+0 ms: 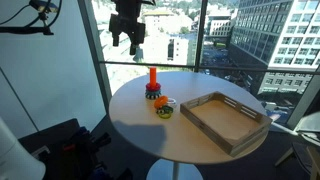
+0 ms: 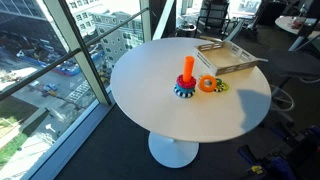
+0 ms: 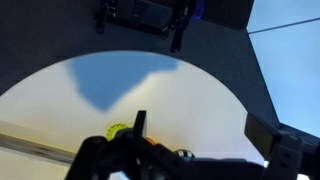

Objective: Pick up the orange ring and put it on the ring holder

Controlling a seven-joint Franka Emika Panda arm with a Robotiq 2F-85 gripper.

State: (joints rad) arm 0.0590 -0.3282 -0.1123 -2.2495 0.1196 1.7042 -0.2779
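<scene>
Wrist view gives mostly white table [image 3: 60,100], the toys barely peeking in at the bottom edge. In an exterior view the gripper [image 1: 127,46] hangs high above, jaws parted, carrying nothing. The orange ring [image 2: 207,84] lies tilted just beside the ring holder [image 2: 187,68], overlapping a yellow-green ring [image 2: 221,87]. Approach stage, I'd say: next comes a descent over the ring and a pinch on its rim, clear of the peg.

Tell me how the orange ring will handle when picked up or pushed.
The orange ring looks like rigid plastic, probably stiff and light. Propped at a tilt, it should not roll, but a push may slide it across the smooth table.
</scene>
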